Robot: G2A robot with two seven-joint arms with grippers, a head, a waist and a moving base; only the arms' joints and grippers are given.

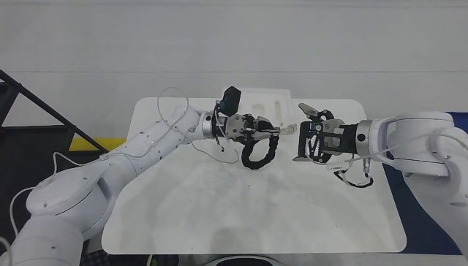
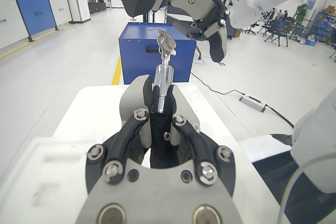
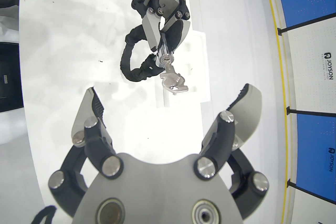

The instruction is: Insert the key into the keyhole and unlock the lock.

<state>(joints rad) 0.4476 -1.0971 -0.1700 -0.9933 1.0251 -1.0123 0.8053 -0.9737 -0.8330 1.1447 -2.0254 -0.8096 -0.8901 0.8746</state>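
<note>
L gripper [image 1: 272,129] mid-frame in top view pinches lock [image 2: 162,80]; key [image 2: 167,44] in keyhole [image 3: 166,60]; R gripper [image 1: 301,134] spread, near key, not touching.

lock [image 3: 163,50]: chrome cylinder on a black sleeved cable loop [image 1: 259,153]. Cylinder is clamped in the left gripper [image 2: 159,86], held above mid-table and roughly level, with the keyhole [image 3: 166,60] facing right. The loop hangs below it. key [image 3: 173,79]: silver with a flat textured head, blade in the keyhole, head pointing right, slightly skewed off the cylinder axis. Part of the blade is exposed, so probably not fully seated.
</note>
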